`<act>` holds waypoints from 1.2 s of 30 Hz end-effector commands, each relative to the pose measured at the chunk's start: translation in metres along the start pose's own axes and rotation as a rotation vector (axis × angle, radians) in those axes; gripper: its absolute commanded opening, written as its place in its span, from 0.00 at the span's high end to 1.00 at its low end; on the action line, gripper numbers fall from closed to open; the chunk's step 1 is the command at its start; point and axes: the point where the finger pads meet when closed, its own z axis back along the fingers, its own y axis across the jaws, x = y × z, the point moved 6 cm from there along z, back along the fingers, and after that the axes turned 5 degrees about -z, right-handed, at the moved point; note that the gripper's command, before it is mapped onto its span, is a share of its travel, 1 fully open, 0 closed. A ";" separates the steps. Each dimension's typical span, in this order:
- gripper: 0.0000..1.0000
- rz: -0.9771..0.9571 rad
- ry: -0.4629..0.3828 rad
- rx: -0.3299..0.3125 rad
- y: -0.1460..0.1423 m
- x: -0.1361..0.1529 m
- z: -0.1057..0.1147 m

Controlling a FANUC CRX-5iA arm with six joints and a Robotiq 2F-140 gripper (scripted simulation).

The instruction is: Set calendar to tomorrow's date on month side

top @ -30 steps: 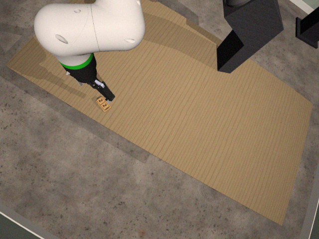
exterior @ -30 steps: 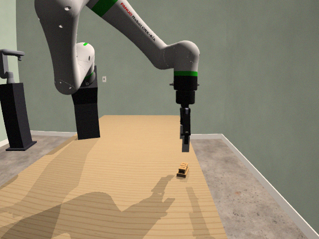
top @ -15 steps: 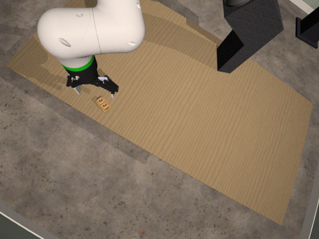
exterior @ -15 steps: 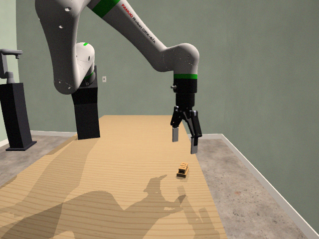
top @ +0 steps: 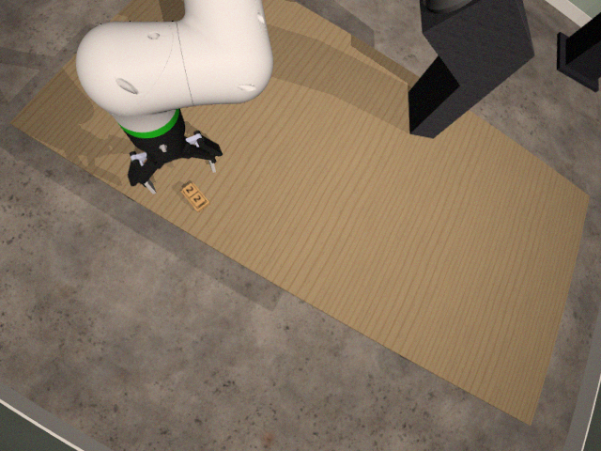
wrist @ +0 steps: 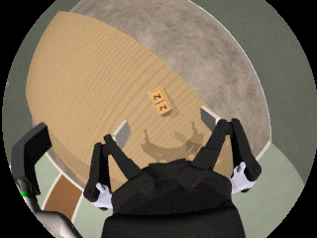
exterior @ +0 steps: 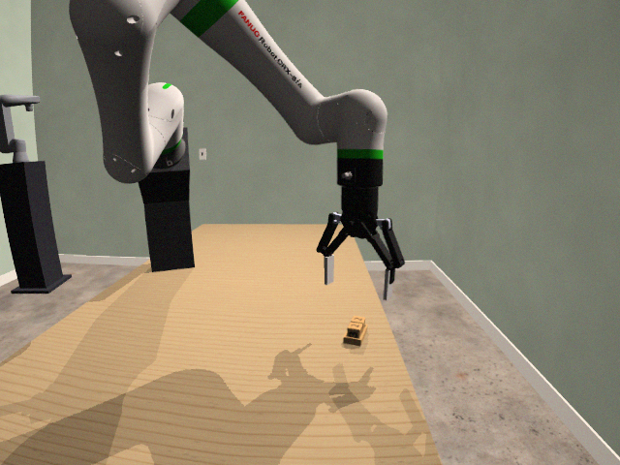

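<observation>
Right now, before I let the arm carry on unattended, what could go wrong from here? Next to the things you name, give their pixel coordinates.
The open gripper (top: 181,181) (exterior: 356,291) (wrist: 164,120) hovers above the small tray (top: 198,209) (exterior: 352,342); its spread fingers might knock the tray on the way down. The two cubes (top: 194,194) (exterior: 356,325) (wrist: 159,101) sit side by side, so grasping one could disturb its neighbour. The tray lies near the tabletop's edge, so a dropped cube may roll off.

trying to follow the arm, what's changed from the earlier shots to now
The pincer has turned about its upright axis, its fingers swinging from roughly in line in the exterior view to well apart side by side. Nothing was taken hold of or let go. The tray with its two cubes, both showing 2 on top, stayed put.
</observation>
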 end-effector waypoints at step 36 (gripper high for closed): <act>0.65 0.298 0.007 -0.013 0.001 0.000 -0.006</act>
